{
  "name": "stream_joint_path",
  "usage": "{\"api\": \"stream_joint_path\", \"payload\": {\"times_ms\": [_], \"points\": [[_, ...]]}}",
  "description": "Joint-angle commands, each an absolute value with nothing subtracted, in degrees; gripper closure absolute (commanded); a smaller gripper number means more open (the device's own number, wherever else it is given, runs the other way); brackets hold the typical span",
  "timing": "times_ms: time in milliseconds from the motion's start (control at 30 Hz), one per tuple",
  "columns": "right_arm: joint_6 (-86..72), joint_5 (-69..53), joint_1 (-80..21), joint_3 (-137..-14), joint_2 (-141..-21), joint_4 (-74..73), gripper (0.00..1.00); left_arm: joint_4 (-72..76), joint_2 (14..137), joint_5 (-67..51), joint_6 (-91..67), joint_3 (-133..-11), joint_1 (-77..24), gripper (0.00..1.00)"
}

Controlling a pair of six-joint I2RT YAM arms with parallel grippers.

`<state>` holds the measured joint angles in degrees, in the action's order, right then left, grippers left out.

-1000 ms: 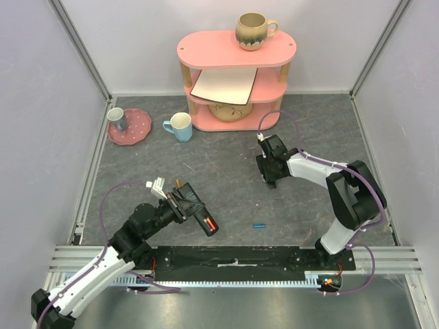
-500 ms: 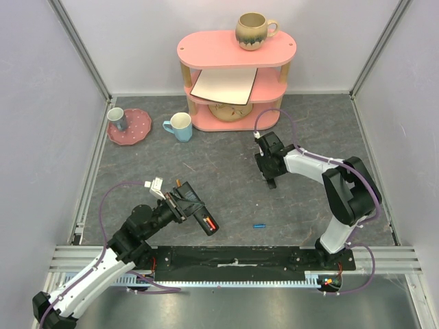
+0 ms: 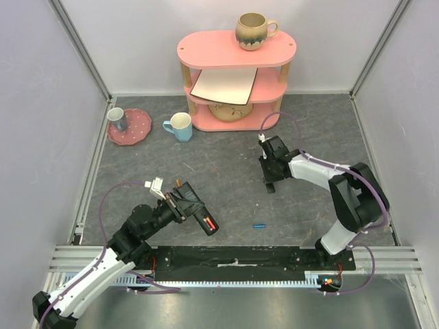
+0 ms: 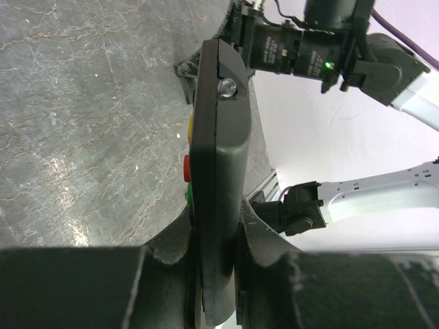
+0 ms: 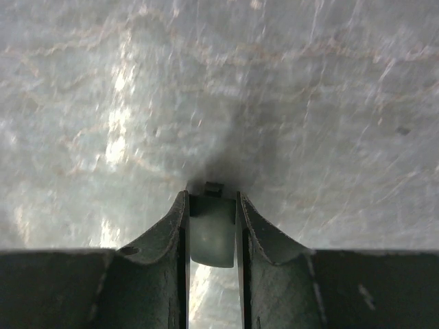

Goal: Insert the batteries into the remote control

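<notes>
Clamping the remote control [image 4: 219,137] edge-on, left pincer [image 4: 215,236] is closed tight on its body. Red-orange battery [image 3: 210,223] sits in the remote's near end; blue battery [image 3: 259,225] lies on the surface [image 3: 219,171] right of the remote, apart from it. Right pincer [image 3: 269,185], farther right, points down, fingers [image 5: 161,240] narrowly apart around a small dark piece [image 5: 211,236]; grip uncertain.

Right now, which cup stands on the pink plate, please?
The small grey cup at far left; the pale blue cup stands on the table, the brown cup atop the shelf.
</notes>
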<state>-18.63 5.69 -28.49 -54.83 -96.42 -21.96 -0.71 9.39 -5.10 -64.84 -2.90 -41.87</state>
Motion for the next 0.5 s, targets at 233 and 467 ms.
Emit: {"api": "stream_joint_path", "payload": {"times_ms": [233,467], "points": [[-25.23,-10.82,-35.15,-49.48,-64.53,-13.88,1.0,13.52,25.03,-6.15,-63.54,-7.55,-42.01,0.98],[-28.73,-9.68,-41.56,-46.25,-52.76,-11.35,1.0,27.06,35.67,-4.57,-69.69,-8.52,-42.01,0.98]]}}
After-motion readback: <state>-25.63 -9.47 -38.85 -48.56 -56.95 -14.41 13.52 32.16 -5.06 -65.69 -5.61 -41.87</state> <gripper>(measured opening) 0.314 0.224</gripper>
